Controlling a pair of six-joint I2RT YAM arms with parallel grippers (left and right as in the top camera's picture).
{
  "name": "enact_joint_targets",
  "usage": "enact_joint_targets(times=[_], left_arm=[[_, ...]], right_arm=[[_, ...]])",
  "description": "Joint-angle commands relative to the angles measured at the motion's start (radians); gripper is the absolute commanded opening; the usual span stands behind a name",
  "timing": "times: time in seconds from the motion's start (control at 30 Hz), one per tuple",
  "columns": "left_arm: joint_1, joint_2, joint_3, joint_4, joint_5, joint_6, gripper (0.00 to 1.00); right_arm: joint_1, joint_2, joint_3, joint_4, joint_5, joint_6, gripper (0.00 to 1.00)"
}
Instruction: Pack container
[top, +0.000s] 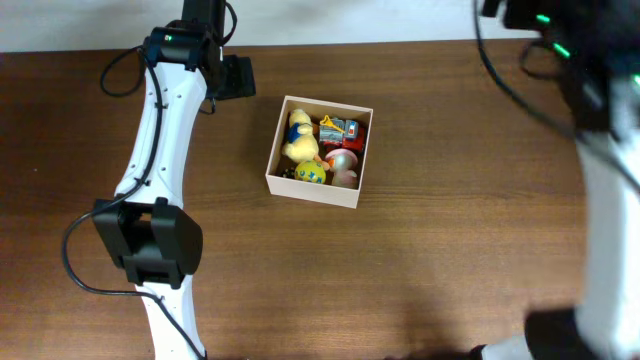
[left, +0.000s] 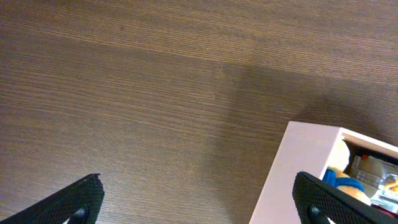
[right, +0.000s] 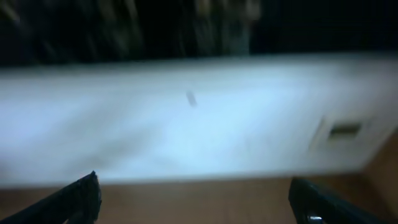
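The container (top: 313, 190), a square white-walled box, sits at the middle of the wooden table. It holds several toys: a yellow plush (top: 298, 138), a red and blue toy (top: 342, 130), a pink and white one (top: 343, 165) and a yellow ball-like one (top: 311, 172). My left gripper (top: 236, 76) is open and empty, just left of the box's far-left corner. In the left wrist view the box wall (left: 298, 174) lies by the right fingertip of the left gripper (left: 198, 202). My right gripper (right: 198, 199) is open and empty, raised at the far right edge, facing a blurred white wall.
The left arm (top: 160, 150) runs up the table's left side from its base (top: 148, 240). The right arm (top: 600, 190) stands along the right edge. Cables (top: 500, 70) hang near the far right.
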Motion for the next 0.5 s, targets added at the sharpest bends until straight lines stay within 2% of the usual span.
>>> enact_joint_targets(times=[0.0,0.17,0.3,0.47], left_arm=[[0.001,-0.017,0.013,-0.001,-0.008,-0.003,0.99],[0.001,-0.017,0.013,-0.001,-0.008,-0.003,0.99],[0.001,-0.017,0.013,-0.001,-0.008,-0.003,0.99],[0.001,-0.017,0.013,-0.001,-0.008,-0.003,0.99]], right_arm=[[0.003,-0.149,0.013,-0.043,-0.023,0.007,0.99],[-0.001,-0.317,-0.076,-0.126,0.005,0.007,0.99],[-0.001,-0.504,-0.298,-0.105,0.035,0.007,0.99],[-0.001,-0.781,-0.685,-0.013,0.033,0.008,0.99]])
